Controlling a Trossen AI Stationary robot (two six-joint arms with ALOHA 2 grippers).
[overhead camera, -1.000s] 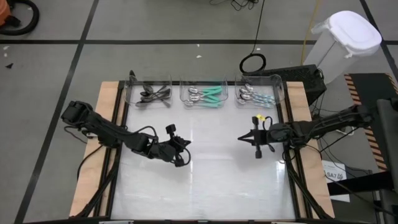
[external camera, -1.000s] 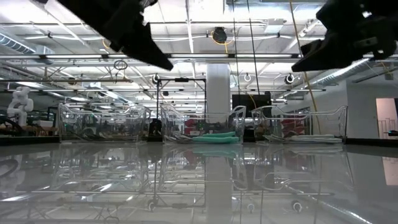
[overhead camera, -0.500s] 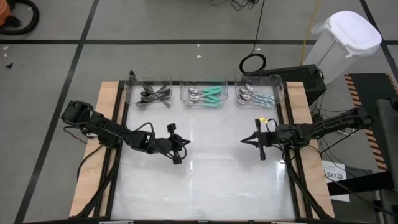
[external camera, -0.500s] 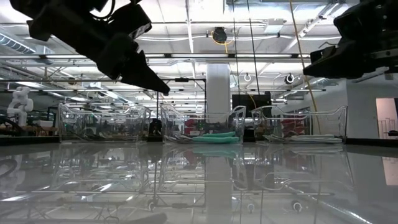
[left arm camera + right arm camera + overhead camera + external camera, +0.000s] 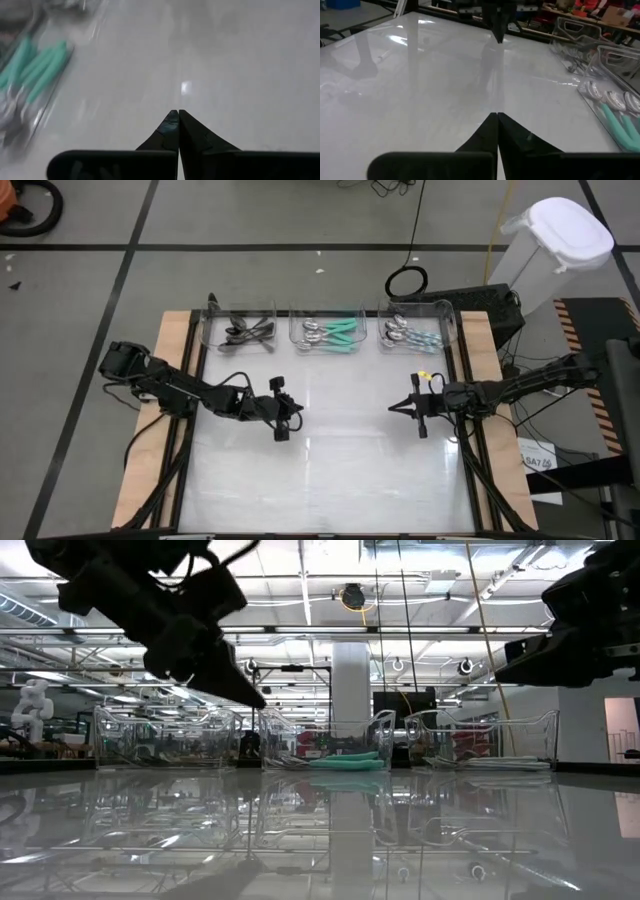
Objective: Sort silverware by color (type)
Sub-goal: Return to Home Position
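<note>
Clear bins (image 5: 240,308) hold spoons (image 5: 330,333) on glossy table (image 5: 340,470).

Black cabled arms (image 5: 190,392); pointed left tool (image 5: 299,418), yellow-tagged right tool (image 5: 392,408)

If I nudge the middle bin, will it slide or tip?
Likely slides: the middle bin looks thin, light plastic on a glossy table. Tipping seems unlikely; it sits low and wide. Its loose teal-handled spoons may shift.

Glossy white bench top (image 5: 330,475): mirror-smooth, reflecting ceiling lights. Pale wooden bench border (image 5: 172,340): matt. Three clear plastic bins (image 5: 291,320): transparent, shiny. Teal-handled spoons (image 5: 338,332): polished metal bowls. Black spoons (image 5: 250,332): dark, slight sheen.
</note>
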